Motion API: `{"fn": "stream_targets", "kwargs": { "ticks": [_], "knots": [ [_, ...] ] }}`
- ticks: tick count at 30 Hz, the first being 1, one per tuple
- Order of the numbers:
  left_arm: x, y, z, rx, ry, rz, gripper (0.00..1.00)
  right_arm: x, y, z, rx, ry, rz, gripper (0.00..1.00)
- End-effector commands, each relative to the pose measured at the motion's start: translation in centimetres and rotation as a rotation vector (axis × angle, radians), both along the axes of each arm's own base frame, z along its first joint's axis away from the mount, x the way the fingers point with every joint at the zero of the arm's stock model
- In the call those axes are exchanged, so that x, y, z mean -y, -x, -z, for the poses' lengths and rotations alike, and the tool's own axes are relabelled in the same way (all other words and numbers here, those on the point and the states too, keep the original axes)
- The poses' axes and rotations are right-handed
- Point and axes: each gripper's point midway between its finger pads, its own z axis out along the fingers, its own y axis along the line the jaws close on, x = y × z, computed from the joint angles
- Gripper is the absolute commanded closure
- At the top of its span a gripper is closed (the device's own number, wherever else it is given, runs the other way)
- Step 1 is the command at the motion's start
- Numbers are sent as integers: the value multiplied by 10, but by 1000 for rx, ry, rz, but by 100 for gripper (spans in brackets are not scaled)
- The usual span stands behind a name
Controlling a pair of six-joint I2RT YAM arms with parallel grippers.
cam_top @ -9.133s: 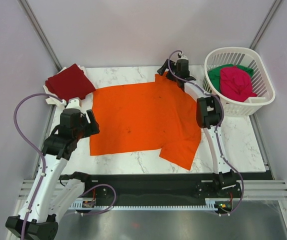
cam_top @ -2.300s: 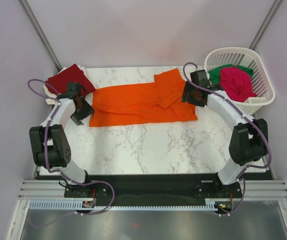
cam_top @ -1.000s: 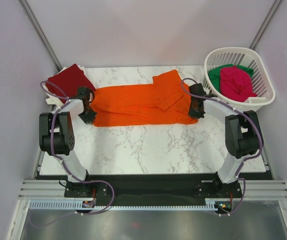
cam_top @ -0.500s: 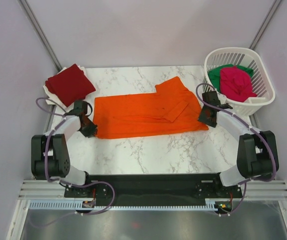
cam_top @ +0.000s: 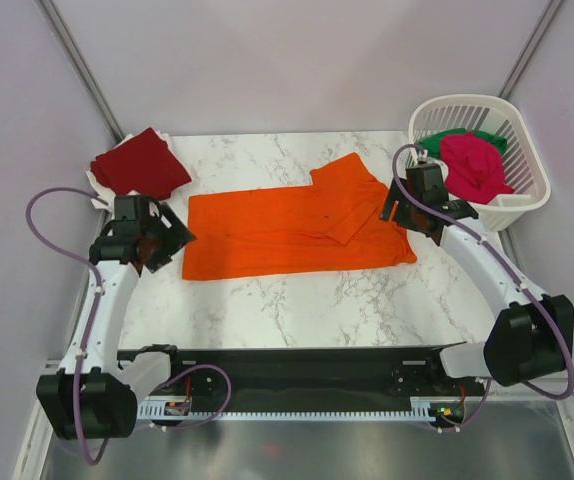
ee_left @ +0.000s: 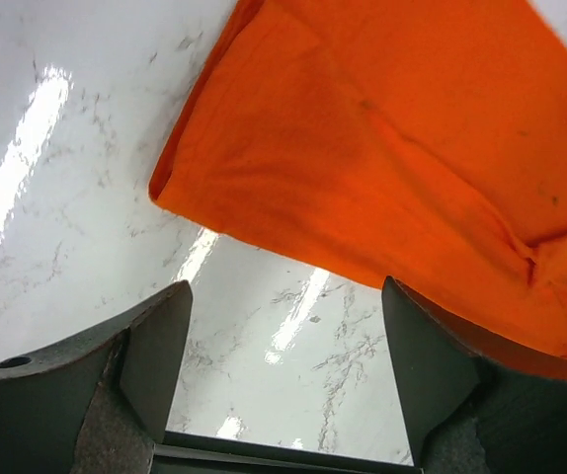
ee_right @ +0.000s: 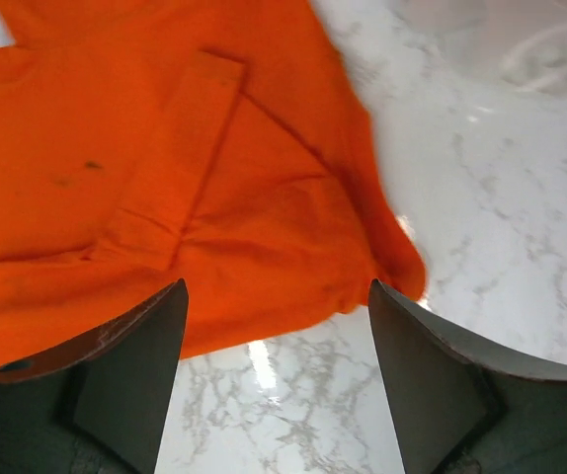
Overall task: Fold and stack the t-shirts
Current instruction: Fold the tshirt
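Note:
The bright orange t-shirt (cam_top: 287,225) lies folded in half lengthwise across the middle of the marble table, a sleeve folded on top at its right end. It partly fills the left wrist view (ee_left: 382,128) and the right wrist view (ee_right: 165,168). My left gripper (cam_top: 164,243) is open and empty, raised just off the shirt's left end. My right gripper (cam_top: 399,206) is open and empty, raised over the shirt's right end. A folded dark red t-shirt (cam_top: 139,165) lies at the back left corner. The magenta-pink t-shirt (cam_top: 472,165) and the green t-shirt (cam_top: 433,150) lie crumpled in the basket.
The white plastic lattice basket (cam_top: 523,165) stands at the back right corner, close to my right arm. Bare marble tabletop (cam_top: 307,300) runs along the near side of the orange shirt. A black rail borders the table's front edge.
Both grippers let go of the orange shirt's ends and lifted away; the left drew back leftward, the right rose toward the basket. The shirt lies folded in half, slid nearer.

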Motion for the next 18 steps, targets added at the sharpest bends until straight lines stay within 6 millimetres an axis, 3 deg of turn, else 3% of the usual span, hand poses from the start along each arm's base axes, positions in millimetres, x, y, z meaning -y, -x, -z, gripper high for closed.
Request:
{"fn": "stream_targets", "kwargs": {
  "ticks": [1, 2, 3, 5, 6, 11, 18],
  "knots": [
    [2, 11, -36, 72, -74, 161, 16, -48, -28, -3, 17, -134, -167, 23],
    [5, 14, -38, 75, -75, 194, 16, -54, -33, 2, 7, -152, -179, 28],
    [5, 19, -39, 78, -89, 234, 17, -57, -39, 18, -31, -157, -165, 37],
    [6, 34, -36, 46, -95, 261, 18, -75, -49, 22, -42, -207, -211, 44],
    [7, 40, -44, 78, -105, 272, 18, -77, -53, 39, -81, -208, -201, 47],
    [11, 61, -72, 228, -138, 304, 16, -88, -69, 63, -121, -220, -199, 52],
    [10, 69, -84, 320, -156, 279, 16, -94, -80, 98, -181, -231, -184, 53]
  ]
}}
